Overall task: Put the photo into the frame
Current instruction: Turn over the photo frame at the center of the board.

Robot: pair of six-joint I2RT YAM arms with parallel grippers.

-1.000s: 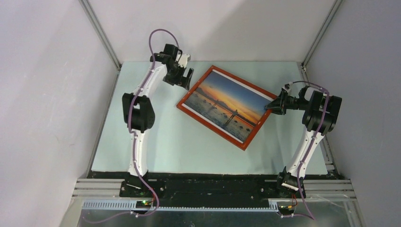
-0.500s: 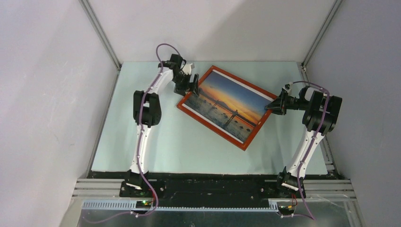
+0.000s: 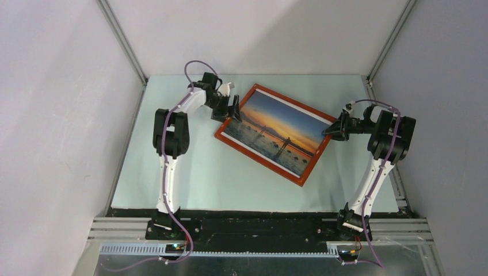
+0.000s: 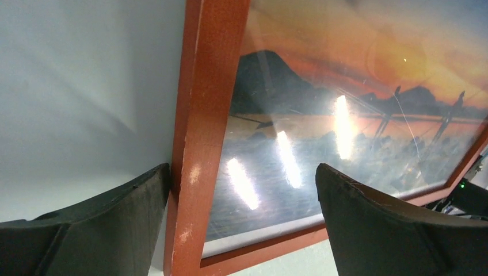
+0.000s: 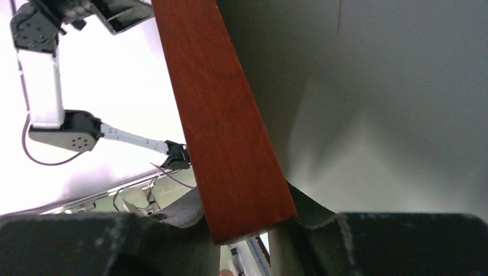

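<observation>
The frame lies on the pale green table with its right end held up, turned at an angle, roughly midway between the two arms. The photo sits inside its moulding, picture side up, with a thin white strip showing along the lower long edge. The left claw is at the frame's left corner with its jaws wide apart. In the left wrist view they straddle the short side rail: one finger is outside the wood and seems to touch its edge, while the other hangs over the glossy print, which shows bright glare streaks. The right claw reaches in from the side to the frame's right corner. In the right wrist view its fingers are clamped on the tip of that wooden corner, one on each side of it.
</observation>
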